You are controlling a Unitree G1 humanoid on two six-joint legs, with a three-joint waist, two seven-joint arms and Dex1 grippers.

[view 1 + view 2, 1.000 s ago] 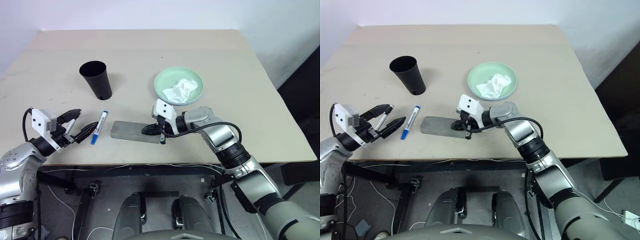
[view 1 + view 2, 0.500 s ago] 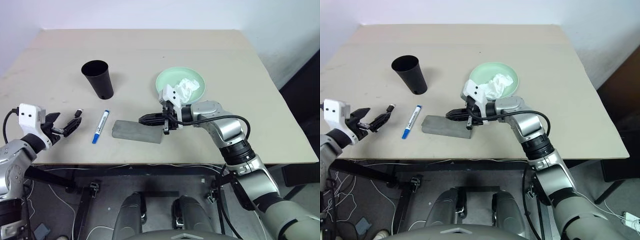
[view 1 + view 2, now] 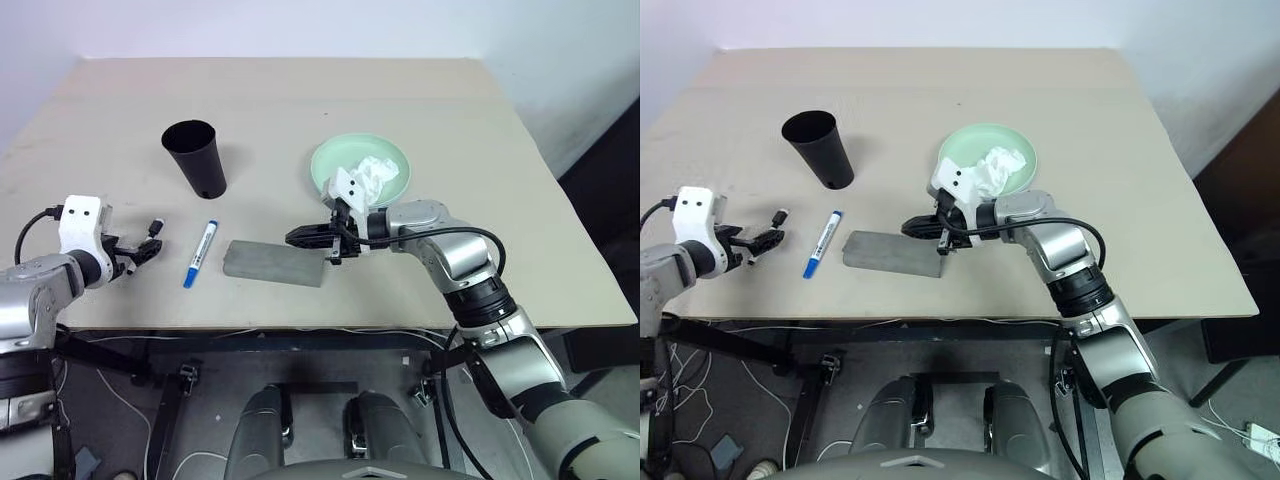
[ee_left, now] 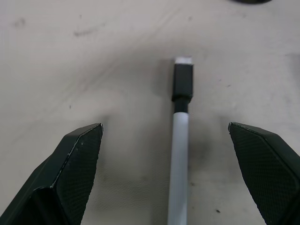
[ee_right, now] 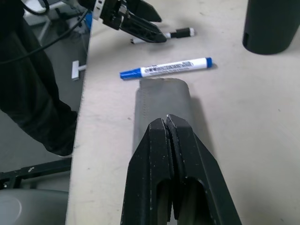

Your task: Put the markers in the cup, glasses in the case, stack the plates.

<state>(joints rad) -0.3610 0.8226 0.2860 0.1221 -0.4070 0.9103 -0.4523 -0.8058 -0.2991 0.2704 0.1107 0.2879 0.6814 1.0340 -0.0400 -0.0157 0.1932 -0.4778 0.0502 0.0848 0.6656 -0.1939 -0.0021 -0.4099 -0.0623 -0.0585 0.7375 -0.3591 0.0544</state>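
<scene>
The left gripper (image 4: 164, 178) is hovering low over the table (image 3: 300, 90) near its left front edge with its two fingers (image 4: 77, 164) spread wide, and a black-capped marker (image 4: 180, 140) is lying flat on the table between them, touching neither finger. The blue-capped marker (image 3: 200, 253) is lying just beside that spot, towards the middle of the table, with its blue cap pointing at the front edge. The black cup (image 3: 195, 158) is standing upright behind the blue-capped marker, well apart from it, and nothing can be made out inside it. The grey case (image 3: 273, 262) is lying closed and flat near the front edge, between the blue-capped marker and the right gripper (image 3: 297, 237). The right gripper is hanging just above the right end of the case with its fingers pressed together, gripping nothing. The mint green plate (image 3: 360, 168) is sitting behind the right gripper, and a crumpled white tissue (image 3: 368, 175) is lying in it.
</scene>
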